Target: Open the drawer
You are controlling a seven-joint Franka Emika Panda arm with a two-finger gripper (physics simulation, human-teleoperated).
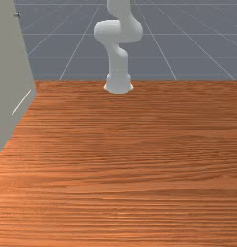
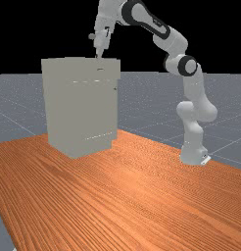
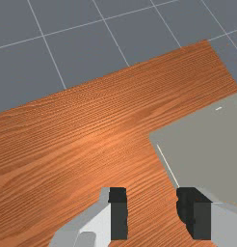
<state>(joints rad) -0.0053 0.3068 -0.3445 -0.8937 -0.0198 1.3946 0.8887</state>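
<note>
In the far view the gripper points down at the top of the grey cabinet, its tips overlapping the top edge; whether they touch it I cannot tell. The wrist view has the gripper open, a wide gap between its dark pads, with the cabinet below and beside one finger. At the front view's left edge stands the cabinet, with a small knob-like handle high on its side. A thin pale line marks a seam lower down. Which panel is the drawer I cannot tell.
The wooden table spreads out beside the cabinet. The arm's base stands on it at the far view's right, and the arm arches high above the table toward the cabinet. One table edge lies past the cabinet in the wrist view.
</note>
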